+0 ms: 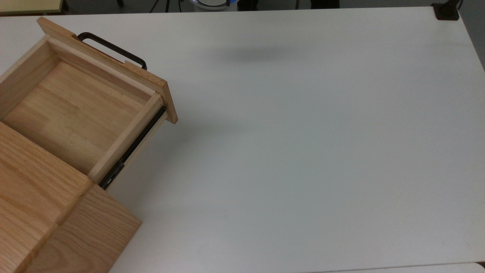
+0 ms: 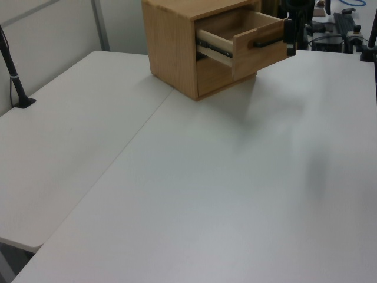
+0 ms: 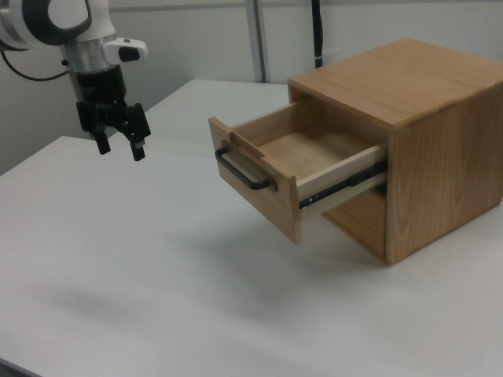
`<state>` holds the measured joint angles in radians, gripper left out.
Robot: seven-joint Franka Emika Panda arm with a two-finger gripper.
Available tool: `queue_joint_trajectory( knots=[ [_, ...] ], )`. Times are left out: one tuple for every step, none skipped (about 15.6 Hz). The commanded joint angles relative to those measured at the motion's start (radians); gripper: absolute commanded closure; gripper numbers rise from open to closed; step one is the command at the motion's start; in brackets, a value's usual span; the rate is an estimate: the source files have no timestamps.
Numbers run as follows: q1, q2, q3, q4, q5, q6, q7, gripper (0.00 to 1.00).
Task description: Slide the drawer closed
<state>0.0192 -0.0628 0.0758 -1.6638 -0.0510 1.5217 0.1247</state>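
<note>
The drawer (image 1: pixel 72 113) is a light oak box standing pulled out of the oak cabinet (image 1: pixel 45 216), empty inside, with a black side rail (image 1: pixel 132 149) exposed. A thin black bar handle (image 1: pixel 111 49) sits on its wide front panel. The right view shows the drawer (image 3: pixel 306 153) jutting toward the right view's left, handle (image 3: pixel 240 174) on its front. My gripper (image 3: pixel 120 149) hangs open above the table, well to the right view's left of the handle, with nothing between its fingers. In the left view the gripper (image 2: pixel 293 41) hangs just beside the drawer front (image 2: pixel 259 56).
The white table (image 1: pixel 303 151) spreads wide in front of the drawer. A black clamp (image 1: pixel 446 11) sits at its far corner in the top view. A black post (image 2: pixel 15 73) stands at the left view's left edge, and a seam (image 2: pixel 118 159) runs between two tabletops.
</note>
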Motion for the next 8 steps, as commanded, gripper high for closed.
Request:
queue_joint_trajectory(
  knots=[
    [0.004, 0.009, -0.014, 0.021, 0.020, 0.005, 0.001, 0.00],
    [0.004, 0.009, -0.014, 0.021, 0.020, 0.009, 0.004, 0.00],
    [0.004, 0.008, -0.014, 0.021, 0.022, 0.009, 0.007, 0.00],
    [0.004, 0.006, -0.014, 0.021, 0.022, 0.009, 0.007, 0.00],
    [0.004, 0.006, -0.014, 0.021, 0.022, 0.009, 0.007, 0.00],
    [0.004, 0.006, -0.014, 0.022, 0.022, 0.009, 0.004, 0.00],
    [0.004, 0.006, -0.014, 0.022, 0.022, 0.008, 0.004, 0.00],
    [0.004, 0.006, -0.016, 0.021, 0.022, 0.008, 0.004, 0.00]
  ],
)
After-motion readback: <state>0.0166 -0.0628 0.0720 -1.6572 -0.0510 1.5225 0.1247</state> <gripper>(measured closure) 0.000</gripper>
